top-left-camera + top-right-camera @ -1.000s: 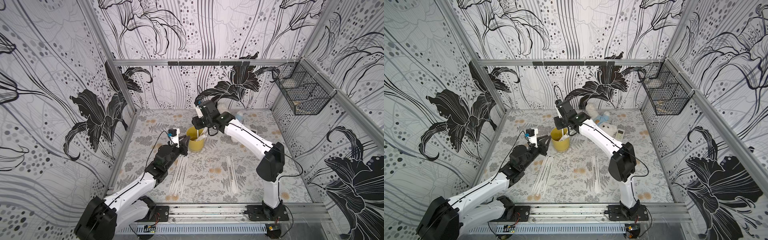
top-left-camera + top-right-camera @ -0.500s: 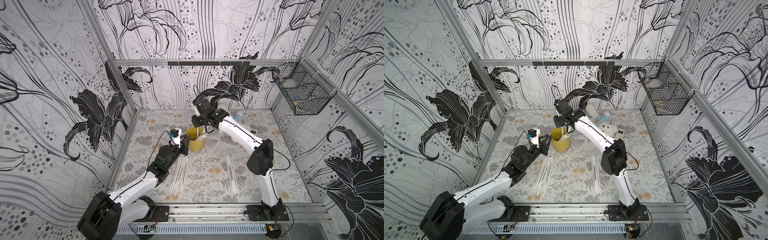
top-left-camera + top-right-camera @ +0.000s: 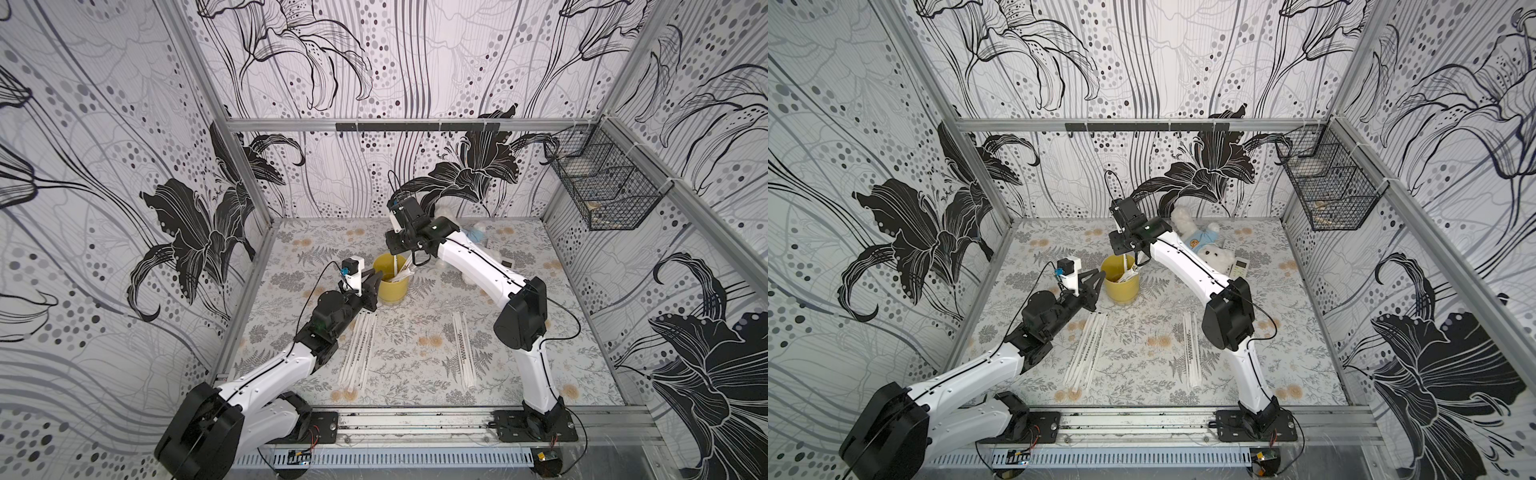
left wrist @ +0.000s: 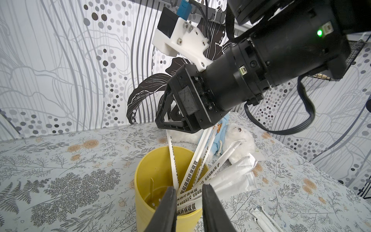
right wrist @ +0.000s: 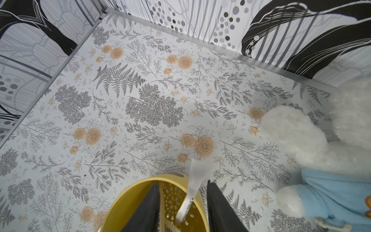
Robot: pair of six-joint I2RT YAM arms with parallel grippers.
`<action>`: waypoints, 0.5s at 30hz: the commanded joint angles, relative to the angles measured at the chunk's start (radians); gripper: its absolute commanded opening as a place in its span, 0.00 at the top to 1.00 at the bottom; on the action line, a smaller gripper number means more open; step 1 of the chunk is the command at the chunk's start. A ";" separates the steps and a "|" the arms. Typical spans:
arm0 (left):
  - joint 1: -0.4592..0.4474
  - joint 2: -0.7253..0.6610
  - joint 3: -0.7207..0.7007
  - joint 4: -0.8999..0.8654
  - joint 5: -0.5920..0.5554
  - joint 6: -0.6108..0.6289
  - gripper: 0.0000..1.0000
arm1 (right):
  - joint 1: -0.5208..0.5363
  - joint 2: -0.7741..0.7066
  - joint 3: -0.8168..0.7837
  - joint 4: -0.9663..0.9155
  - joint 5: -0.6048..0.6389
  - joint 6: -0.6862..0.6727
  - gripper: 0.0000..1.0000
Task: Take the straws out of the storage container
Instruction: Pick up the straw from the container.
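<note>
**Two white arms with black joints**

The left arm (image 3: 270,370) and right arm (image 3: 478,266) have glossy white shells marked with a thin black line, joined by bulky black housings. The left end effector (image 4: 189,200) and right end effector (image 5: 182,200) are matte black with wedge-shaped fingers. A white bracket (image 4: 180,40) with silver screws carries a black camera (image 4: 167,22) and a blue plug (image 4: 183,6). A green light (image 4: 319,32) glows at the upper right of the left wrist view, and a black cable (image 4: 301,120) loops beneath it.
</note>
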 commanded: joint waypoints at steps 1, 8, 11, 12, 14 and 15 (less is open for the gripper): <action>-0.005 0.001 -0.001 0.030 0.009 0.020 0.72 | -0.007 0.043 0.037 -0.032 -0.008 0.007 0.59; -0.005 0.010 0.003 0.026 0.011 0.023 0.72 | -0.011 0.058 0.055 -0.038 -0.022 0.006 0.71; -0.005 0.012 0.004 0.024 0.015 0.025 0.72 | -0.011 0.047 0.049 -0.030 -0.014 0.003 0.80; -0.005 0.013 0.005 0.026 0.016 0.025 0.72 | -0.011 0.038 0.041 -0.021 -0.005 0.002 0.82; -0.005 0.013 0.006 0.025 0.015 0.025 0.72 | -0.011 0.017 0.024 -0.006 0.013 -0.001 0.83; -0.005 0.013 0.007 0.025 0.017 0.025 0.72 | -0.012 0.008 0.020 0.001 0.019 -0.005 0.84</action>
